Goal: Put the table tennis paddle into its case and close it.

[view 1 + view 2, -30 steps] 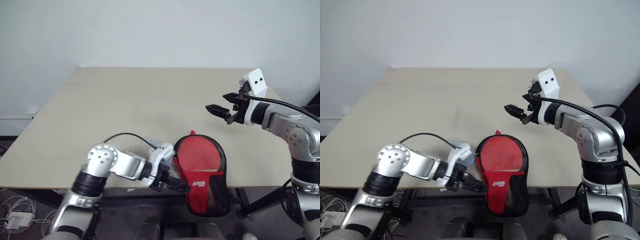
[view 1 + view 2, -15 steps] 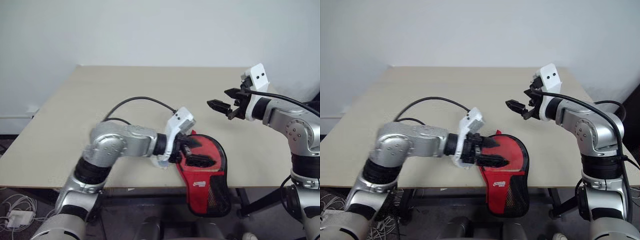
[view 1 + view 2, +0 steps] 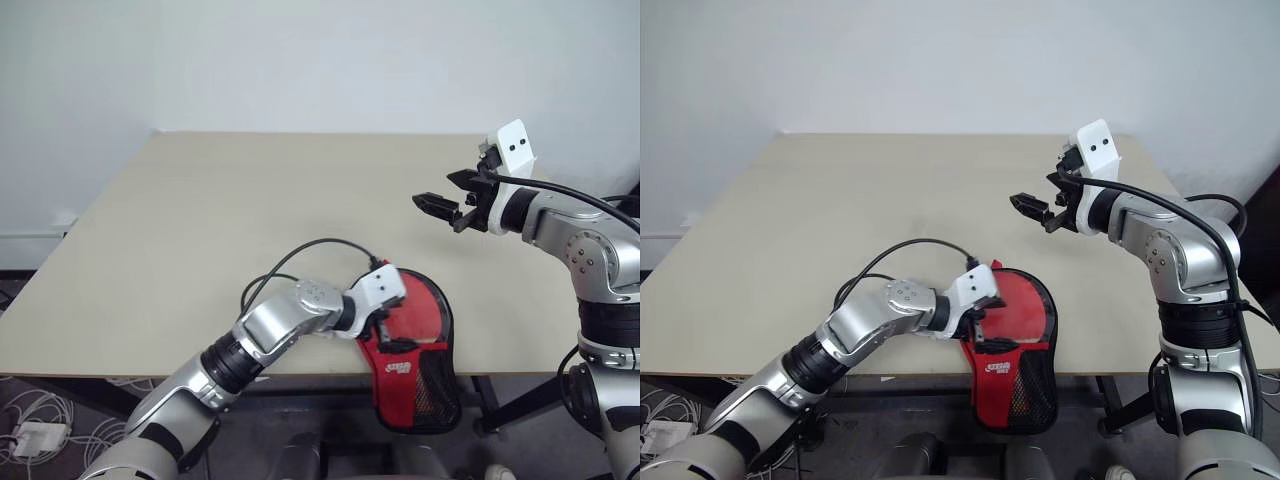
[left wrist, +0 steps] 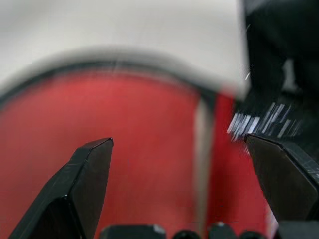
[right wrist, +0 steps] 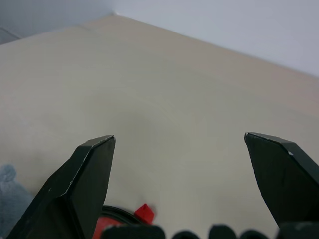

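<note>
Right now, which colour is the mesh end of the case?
Black. The mesh end of the red case hangs over the table edge, clearest in the left eye view.

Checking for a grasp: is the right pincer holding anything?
No, the right pincer hangs open in the air above the table, its fingers apart with nothing between them.

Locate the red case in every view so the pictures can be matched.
Left eye view: case overhanging the table's near edge, under the left gripper.
Right eye view: same spot.
Left wrist view: red fabric between the fingers.
Right wrist view: red sliver.
Shared landmark: the table.
</note>
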### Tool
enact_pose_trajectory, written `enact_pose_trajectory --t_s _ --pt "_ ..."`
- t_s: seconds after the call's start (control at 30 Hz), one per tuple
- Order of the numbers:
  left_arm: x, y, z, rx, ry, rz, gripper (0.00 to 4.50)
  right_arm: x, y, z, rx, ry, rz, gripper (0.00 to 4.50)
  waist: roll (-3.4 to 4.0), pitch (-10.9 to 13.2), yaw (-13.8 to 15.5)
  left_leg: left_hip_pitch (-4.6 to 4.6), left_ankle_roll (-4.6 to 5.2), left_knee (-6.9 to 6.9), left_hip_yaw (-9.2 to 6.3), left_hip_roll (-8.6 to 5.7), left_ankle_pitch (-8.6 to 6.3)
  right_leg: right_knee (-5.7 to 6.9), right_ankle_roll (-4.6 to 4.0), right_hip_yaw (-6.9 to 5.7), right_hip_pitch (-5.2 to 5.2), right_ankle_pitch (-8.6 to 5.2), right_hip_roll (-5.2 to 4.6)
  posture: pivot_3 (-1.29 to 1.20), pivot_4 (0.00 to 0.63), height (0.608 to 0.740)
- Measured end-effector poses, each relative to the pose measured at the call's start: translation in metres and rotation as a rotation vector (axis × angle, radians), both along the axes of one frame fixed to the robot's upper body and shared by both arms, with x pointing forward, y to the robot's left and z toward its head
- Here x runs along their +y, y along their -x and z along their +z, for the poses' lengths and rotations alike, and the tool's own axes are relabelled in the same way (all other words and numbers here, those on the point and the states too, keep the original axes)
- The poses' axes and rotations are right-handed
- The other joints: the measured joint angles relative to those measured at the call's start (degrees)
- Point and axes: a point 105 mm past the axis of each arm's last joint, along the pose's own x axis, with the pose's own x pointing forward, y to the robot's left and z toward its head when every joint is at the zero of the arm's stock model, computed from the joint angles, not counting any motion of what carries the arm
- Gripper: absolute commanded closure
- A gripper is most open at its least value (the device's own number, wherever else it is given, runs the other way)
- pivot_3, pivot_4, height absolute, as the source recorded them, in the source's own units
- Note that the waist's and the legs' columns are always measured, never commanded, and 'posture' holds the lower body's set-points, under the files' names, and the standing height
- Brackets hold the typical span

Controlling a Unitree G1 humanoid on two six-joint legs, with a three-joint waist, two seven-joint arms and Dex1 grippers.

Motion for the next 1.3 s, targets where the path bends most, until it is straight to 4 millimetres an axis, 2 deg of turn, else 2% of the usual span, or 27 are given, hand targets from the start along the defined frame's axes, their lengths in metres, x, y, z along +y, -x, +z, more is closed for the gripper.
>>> enact_pose_trajectory --t_s 0.27,0.7,0.97,1.3 --pt "0.022 -0.003 -0.002 -0.01 -0.049 0.021 0.03 0.003 0.0 0.0 0.001 -0.005 0.008 0.0 0.0 -0.01 0.02 0.01 0.03 0.03 -0.05 0.01 0.01 0.03 0.02 -0.06 0.03 0.0 -0.03 0.0 0.0 0.734" --pt "0.033 -0.003 0.0 0.004 -0.061 0.048 0.03 0.003 0.0 -0.001 0.002 -0.009 0.009 0.0 0.01 -0.01 -0.07 0.02 0.03 0.03 -0.06 0.03 0.01 0.09 0.01 -0.06 0.03 0.01 -0.01 0.0 0.0 0.734" --pt "0.049 -0.021 -0.001 -0.01 -0.082 0.132 0.03 0.002 0.0 -0.003 0.006 -0.007 0.0 0.0 0.02 -0.02 -0.07 0.05 0.04 0.05 -0.05 0.03 0.01 0.12 0.02 -0.06 0.04 0.01 -0.01 0.0 0.0 0.734" --pt "0.055 -0.034 0.003 -0.039 -0.085 0.177 0.03 0.002 0.001 -0.004 0.012 -0.006 -0.003 0.0 0.03 -0.03 -0.09 0.06 0.04 0.06 -0.06 0.04 0.01 0.15 0.01 -0.06 0.04 0.02 0.0 0.0 0.0 0.734"
